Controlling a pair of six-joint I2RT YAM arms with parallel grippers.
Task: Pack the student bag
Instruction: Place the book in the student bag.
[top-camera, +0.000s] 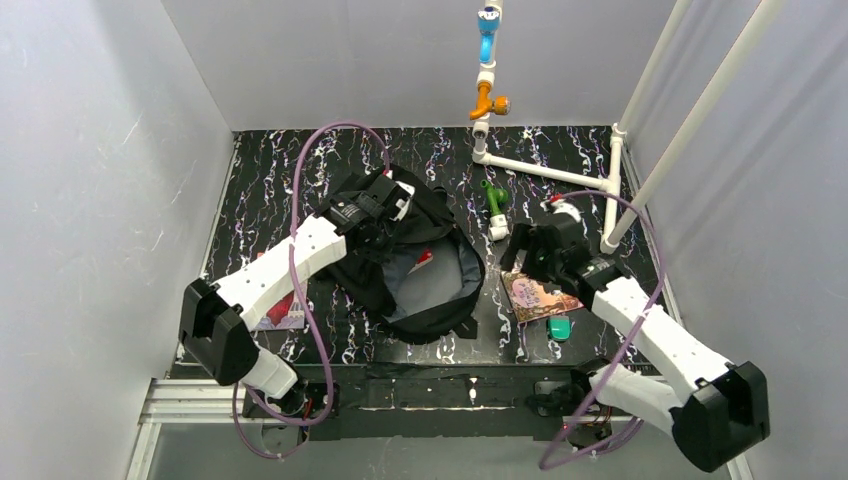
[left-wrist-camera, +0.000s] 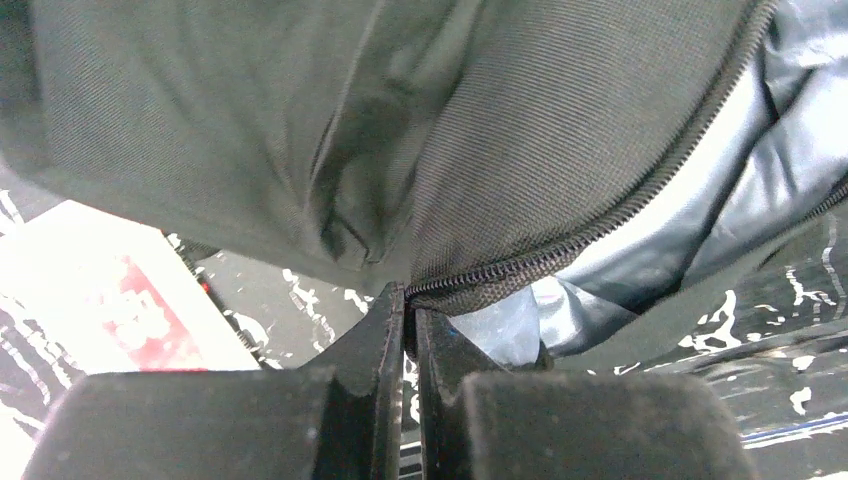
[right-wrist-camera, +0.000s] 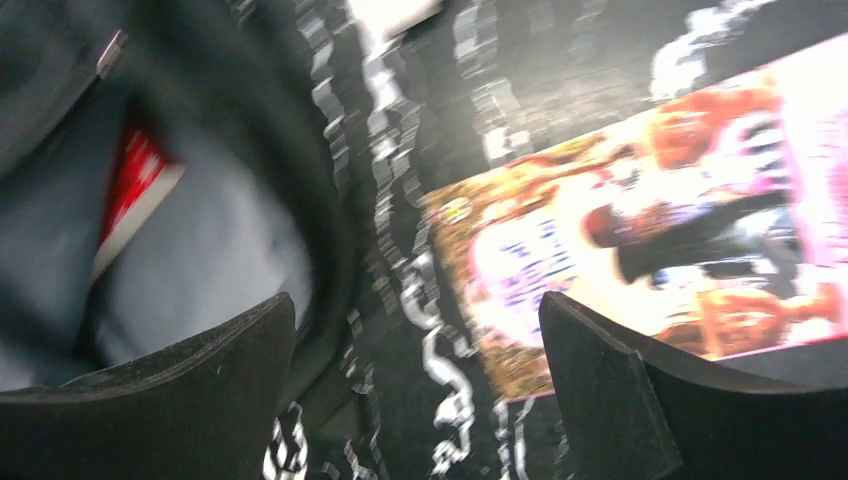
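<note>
- A robotics lab test cell: plain white panels (top-camera: 100, 150) wall in the workspace on three sides.
- Two white-and-black robot arms, the left arm (top-camera: 265, 280) and the right arm (top-camera: 655, 330), are mounted at the near edge of a desk (top-camera: 270, 170) covered in a black marbled sheet.
- Purple cables (top-camera: 345, 124) loop loose from the arms, and an aluminium rail (top-camera: 180, 405) runs along the front.
- A white PVC pipe frame (top-camera: 545, 171) stands at the far right corner.
</note>
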